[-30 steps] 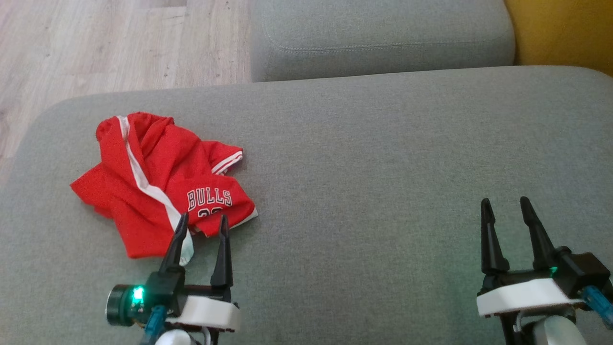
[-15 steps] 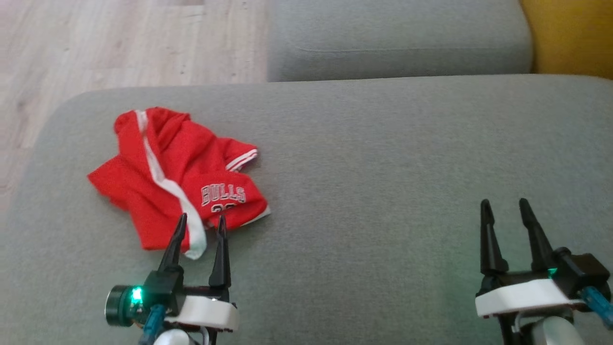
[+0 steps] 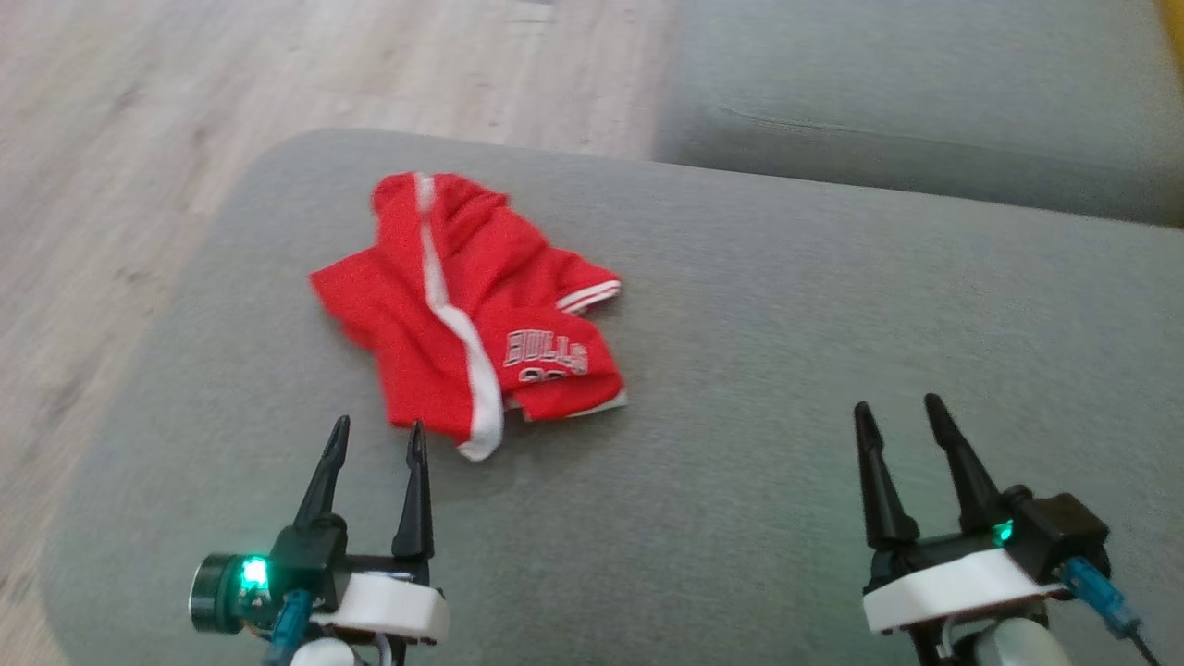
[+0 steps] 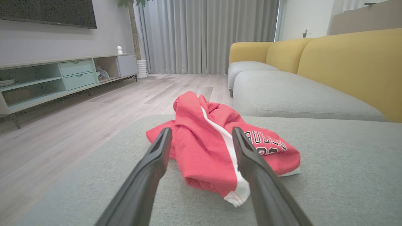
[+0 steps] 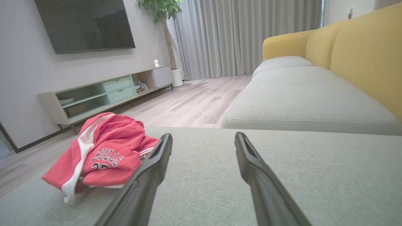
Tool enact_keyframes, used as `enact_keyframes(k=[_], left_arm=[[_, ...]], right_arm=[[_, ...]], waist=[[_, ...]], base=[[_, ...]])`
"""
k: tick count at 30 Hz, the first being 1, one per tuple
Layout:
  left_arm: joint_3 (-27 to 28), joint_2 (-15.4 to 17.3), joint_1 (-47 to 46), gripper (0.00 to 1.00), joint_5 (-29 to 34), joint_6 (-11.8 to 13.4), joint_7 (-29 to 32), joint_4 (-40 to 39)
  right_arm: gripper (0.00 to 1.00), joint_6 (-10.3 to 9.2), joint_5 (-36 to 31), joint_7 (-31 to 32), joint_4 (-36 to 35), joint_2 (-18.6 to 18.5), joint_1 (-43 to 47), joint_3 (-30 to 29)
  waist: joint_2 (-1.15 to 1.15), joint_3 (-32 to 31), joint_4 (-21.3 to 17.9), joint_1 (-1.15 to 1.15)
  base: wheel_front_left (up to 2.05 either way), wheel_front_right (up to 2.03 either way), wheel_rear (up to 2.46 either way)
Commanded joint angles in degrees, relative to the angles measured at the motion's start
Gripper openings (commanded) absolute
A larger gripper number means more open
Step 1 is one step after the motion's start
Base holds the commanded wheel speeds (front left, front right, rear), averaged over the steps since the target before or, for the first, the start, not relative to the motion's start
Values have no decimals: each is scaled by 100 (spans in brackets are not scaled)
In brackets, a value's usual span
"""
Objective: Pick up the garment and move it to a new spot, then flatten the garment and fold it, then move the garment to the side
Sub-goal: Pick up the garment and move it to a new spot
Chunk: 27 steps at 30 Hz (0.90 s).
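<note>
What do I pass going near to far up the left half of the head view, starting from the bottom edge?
First the left gripper, open above the seat → the crumpled red garment → the far rim of the grey cushion → the wood floor.

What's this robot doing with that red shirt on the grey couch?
A two-armed robot seems about to pick up a crumpled red jersey lying on the grey cushion. Its left end effector is open and pointed at the jersey's near edge, close to it; nothing is gripped yet. The right end effector, also open, hovers over bare cushion off to the side. Folding has not begun.
</note>
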Motion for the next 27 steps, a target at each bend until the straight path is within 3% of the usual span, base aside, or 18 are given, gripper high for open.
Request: enact_keyframes(k=[1,9,16,23,27], left_arm=[[212,56,-191,100,24,9,-54,-142],[262,48,-138,100,46,1,-54,-161],[283,66,-100,100,100,-28,-54,-200],[279,173,-223,100,161,-127,-54,-186],[315,438,-738,100,139,-375,99,-54]], right_arm=[[100,-4,3,-51,-160,-59,-85,165],[100,-4,56,-51,-167,-59,-65,322],[100,-4,100,-51,-136,-59,-74,388],[100,-4,107,-51,-144,-59,-119,476],[100,-4,48,-51,-174,-59,-229,470]], waist=[[0,-18,221,0],[0,-88,685,0],[0,-146,869,0],[0,-57,776,0],[0,144,621,0]], base=[[0,0,0],[0,0,0],[0,0,0],[0,0,0],[0,0,0]])
